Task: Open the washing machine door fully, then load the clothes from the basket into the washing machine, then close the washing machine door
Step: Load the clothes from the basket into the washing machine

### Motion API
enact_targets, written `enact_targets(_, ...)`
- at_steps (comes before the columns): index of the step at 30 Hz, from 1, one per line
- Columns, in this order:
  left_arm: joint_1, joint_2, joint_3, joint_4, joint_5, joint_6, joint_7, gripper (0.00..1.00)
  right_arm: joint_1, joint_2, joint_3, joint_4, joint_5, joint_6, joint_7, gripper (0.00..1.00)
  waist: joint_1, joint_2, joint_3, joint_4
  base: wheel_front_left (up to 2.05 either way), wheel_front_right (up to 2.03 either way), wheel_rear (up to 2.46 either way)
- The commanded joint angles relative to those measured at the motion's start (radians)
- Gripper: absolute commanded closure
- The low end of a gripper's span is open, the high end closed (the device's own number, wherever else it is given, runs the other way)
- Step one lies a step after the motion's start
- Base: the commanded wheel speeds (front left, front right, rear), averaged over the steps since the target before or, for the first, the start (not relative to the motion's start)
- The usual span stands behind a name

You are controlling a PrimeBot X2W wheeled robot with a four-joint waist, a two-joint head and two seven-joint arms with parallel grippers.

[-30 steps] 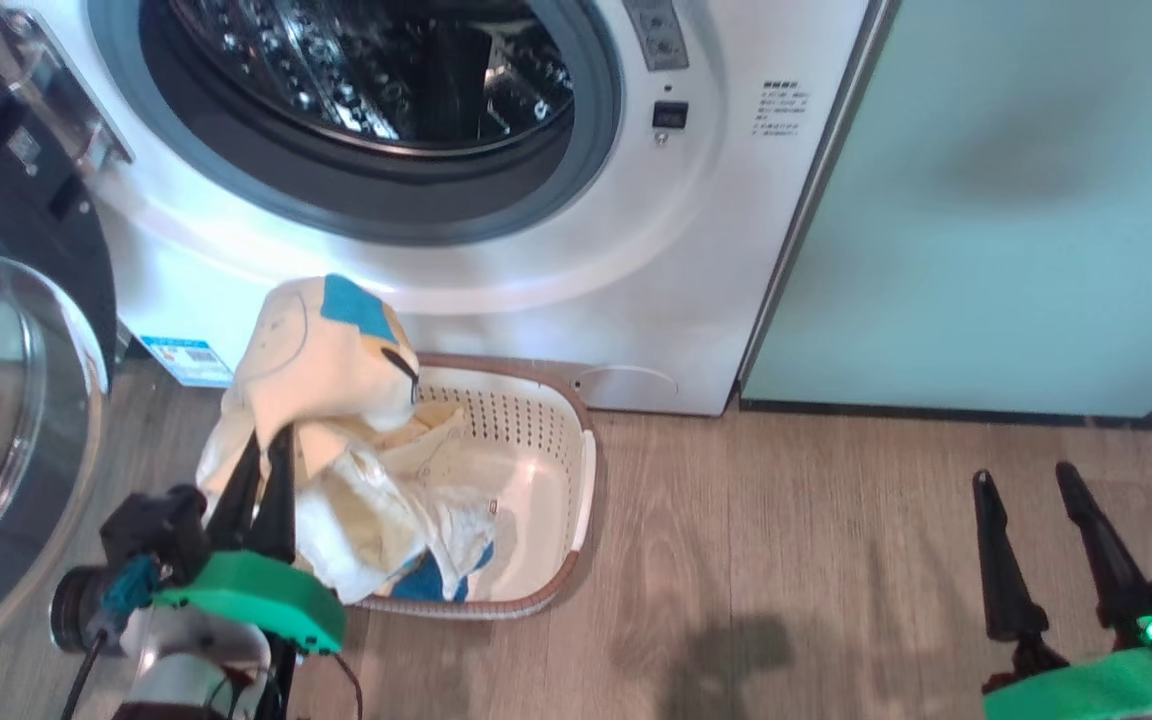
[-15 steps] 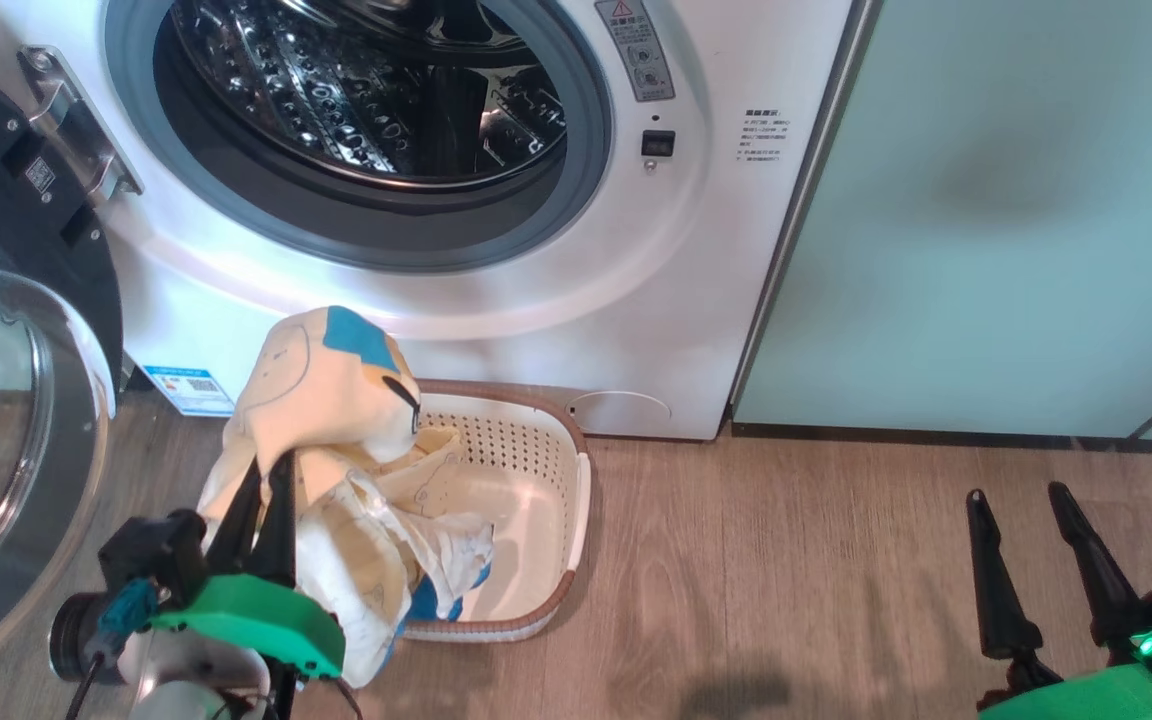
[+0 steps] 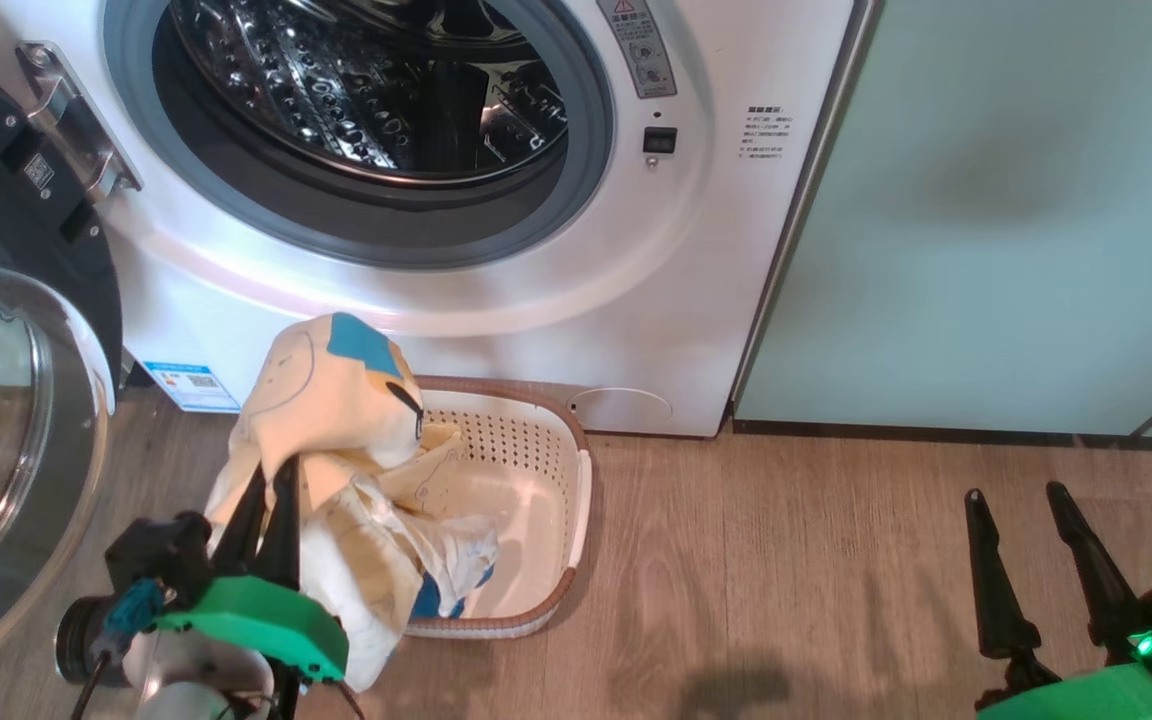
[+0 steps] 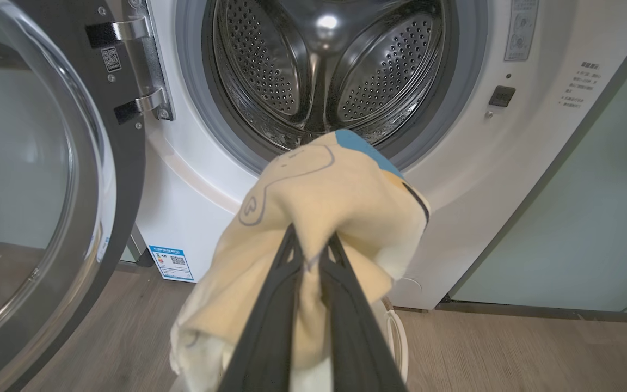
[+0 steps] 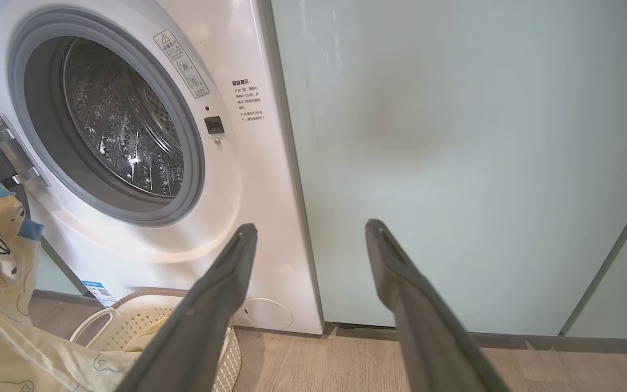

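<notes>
the left gripper (image 4: 311,242) is clamped on a bunched fold of the clothes (image 4: 324,190), soft, light, likely to trail; the right gripper (image 3: 1014,492) gapes empty.

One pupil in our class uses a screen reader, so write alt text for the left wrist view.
The left gripper is shut on pale yellow clothes, held up before the washing machine and its steel drum. The washing machine door stands open at the left, above a wooden floor.

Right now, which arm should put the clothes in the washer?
Left. The left tool is shut on the clothes, facing the open washing machine; the right tool stands open and empty.
</notes>
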Motion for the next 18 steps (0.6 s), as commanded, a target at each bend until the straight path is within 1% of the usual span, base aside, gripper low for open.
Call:
enact_targets(1, -0.057, 0.023, 0.033, -0.029, -0.003, 0.000, -0.006, 1.00, -0.021, -0.005, 0.024, -0.029, 0.004, -0.003, -0.006, 0.00, 0.0000, 0.0000, 0.002, 0.000, 0.00, 0.00, 0.00)
enact_targets(10, -0.132, 0.030, 0.023, 0.026, -0.017, -0.020, 0.002, 1.00, -0.031, -0.005, 0.038, -0.028, 0.012, -0.003, -0.006, 0.00, 0.0000, 0.0000, 0.017, -0.012, 0.00, 0.00, 0.00)
enact_targets(18, -0.307, 0.058, 0.031, 0.131, -0.041, -0.050, 0.039, 1.00, -0.060, -0.005, 0.056, -0.040, 0.024, -0.003, -0.006, 0.00, 0.0000, 0.0000, 0.088, -0.061, 0.00, 0.00, 0.00)
